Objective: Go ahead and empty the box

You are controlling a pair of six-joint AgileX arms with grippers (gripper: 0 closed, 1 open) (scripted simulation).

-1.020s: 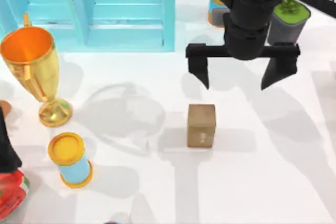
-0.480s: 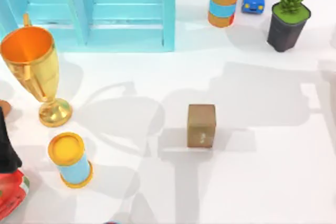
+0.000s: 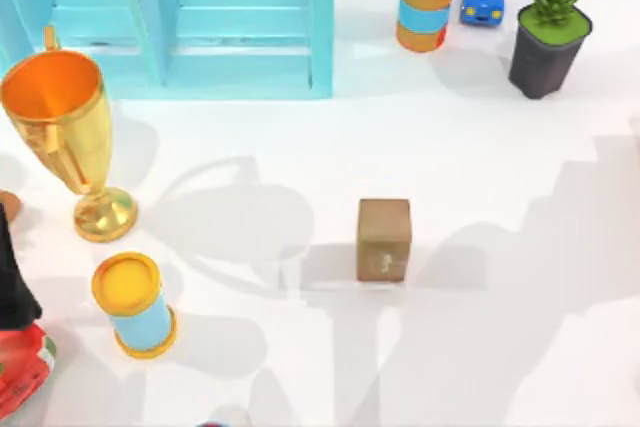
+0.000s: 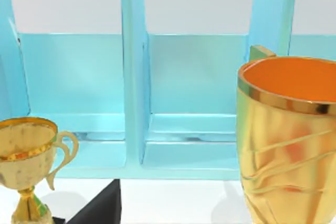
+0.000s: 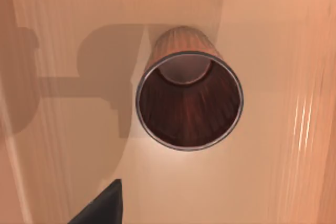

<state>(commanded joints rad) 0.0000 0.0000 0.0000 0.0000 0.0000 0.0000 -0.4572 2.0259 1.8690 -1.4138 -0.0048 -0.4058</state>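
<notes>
A small brown box [image 3: 384, 238] sits alone on the white tabletop [image 3: 520, 197], a bit below the middle of the top view. A blue shelf [image 3: 180, 17] fills the upper left, with a big gold cup [image 3: 62, 132] at the left edge and a yellow can [image 3: 134, 304] lower down. The right wrist view looks into a brown wooden cup [image 5: 189, 98]. I cannot tell if either claw is open or closed.

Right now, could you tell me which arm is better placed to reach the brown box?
Probably right: the brown box sits slightly right of centre, while the gold trophy and yellow-topped can crowd the left side.
</notes>
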